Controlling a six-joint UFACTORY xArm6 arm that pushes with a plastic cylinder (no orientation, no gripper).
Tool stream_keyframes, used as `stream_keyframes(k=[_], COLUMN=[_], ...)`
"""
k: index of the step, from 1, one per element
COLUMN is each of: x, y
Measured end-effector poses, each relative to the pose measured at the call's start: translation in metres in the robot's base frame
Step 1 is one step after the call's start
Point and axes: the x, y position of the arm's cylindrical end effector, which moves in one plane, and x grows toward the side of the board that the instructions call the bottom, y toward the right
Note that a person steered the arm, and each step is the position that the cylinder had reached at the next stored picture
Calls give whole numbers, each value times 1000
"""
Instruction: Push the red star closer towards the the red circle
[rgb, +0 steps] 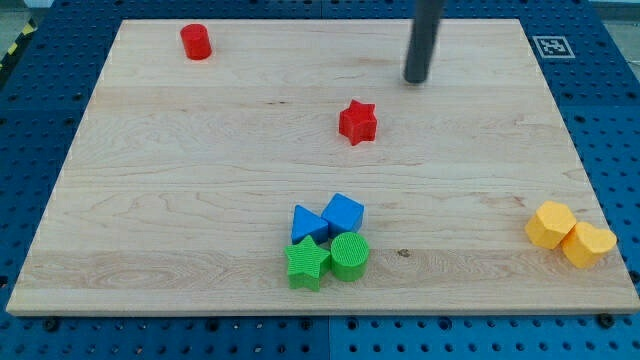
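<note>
- Lining up for the push looks like the present step; the small red cylinder-shaped circle block (196, 42) sits far off at the board's ten o'clock.
- Red star-shaped block (357, 122) lies near centre, untouched.
- My tip (416, 79), a bare rod with no fingers, stands at the star's one o'clock, apart; it probably needs to shift toward four o'clock before pushing.

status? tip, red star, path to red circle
My tip up-right of red star, not touching. Red circle far up-left of star. Nothing between them.
</note>
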Motion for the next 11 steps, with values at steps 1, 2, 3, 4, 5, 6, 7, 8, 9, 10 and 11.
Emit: stream_keyframes(k=[1, 2, 3, 4, 5, 6, 7, 8, 9, 10, 11], x=[58, 115, 114, 83, 81, 77, 68, 50, 43, 81, 80], y=[13, -21, -51, -53, -69, -84, -102, -114, -128, -144, -167])
